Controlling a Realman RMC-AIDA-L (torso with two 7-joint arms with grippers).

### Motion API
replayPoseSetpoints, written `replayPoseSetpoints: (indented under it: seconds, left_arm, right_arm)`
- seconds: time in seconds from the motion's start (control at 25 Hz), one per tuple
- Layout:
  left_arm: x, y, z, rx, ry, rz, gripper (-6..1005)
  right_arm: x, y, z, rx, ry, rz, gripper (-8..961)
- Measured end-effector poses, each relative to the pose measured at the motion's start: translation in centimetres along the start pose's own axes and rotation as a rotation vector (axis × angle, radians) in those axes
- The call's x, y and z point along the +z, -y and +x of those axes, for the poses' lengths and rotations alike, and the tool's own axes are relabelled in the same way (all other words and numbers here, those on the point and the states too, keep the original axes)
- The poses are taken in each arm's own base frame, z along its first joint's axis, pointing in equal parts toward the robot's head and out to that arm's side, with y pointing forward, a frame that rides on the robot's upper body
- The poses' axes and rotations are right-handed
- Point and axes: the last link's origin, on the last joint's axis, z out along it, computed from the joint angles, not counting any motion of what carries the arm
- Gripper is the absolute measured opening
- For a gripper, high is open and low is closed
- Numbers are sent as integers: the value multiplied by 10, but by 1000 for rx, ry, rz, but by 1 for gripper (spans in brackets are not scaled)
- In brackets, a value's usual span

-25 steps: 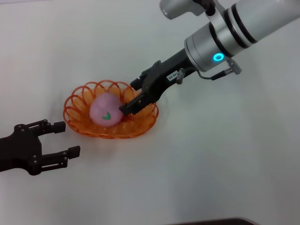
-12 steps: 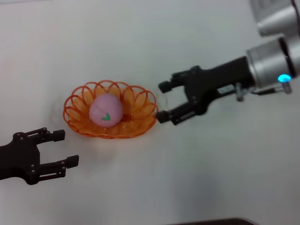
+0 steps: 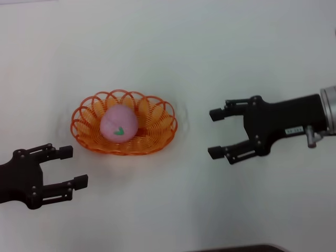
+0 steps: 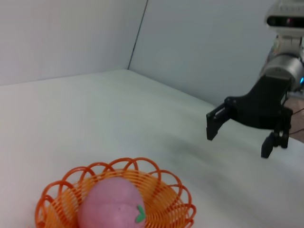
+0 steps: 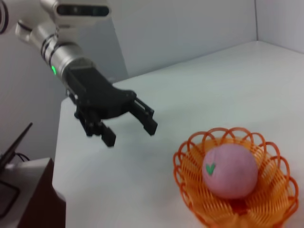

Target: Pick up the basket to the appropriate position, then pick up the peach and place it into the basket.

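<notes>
Peach in basket, both grippers apart from it.

We see the peach (image 3: pixel 119 123) lying in the basket (image 3: pixel 157 137) on the table (image 3: pixel 184 52); the right gripper (image 3: pixel 214 132) and left gripper (image 3: pixel 72 167) flank it, jaws wide, seemingly holding nothing.

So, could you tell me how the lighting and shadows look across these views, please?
Head view: even, diffuse light on the white table, only a faint shadow under the basket and no glare on the peach. Left wrist view: a soft grey shadow lies on the table below the right gripper. Right wrist view: the left gripper looks dark against the bright table.
</notes>
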Motion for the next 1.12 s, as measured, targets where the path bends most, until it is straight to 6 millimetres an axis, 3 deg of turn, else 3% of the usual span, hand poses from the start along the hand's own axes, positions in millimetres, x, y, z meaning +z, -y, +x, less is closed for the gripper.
replayPoseSetpoints:
  seconds: [0.52,1.12]
  left_arm:
    - [4,-5,-6,-17,19,-30,791]
    - [6,-11,-12,-17,40,-64,792]
  right_arm:
    - [-11,-8,42,-68,81,100,919]
    - [-2,1,44,-57,39,116,916]
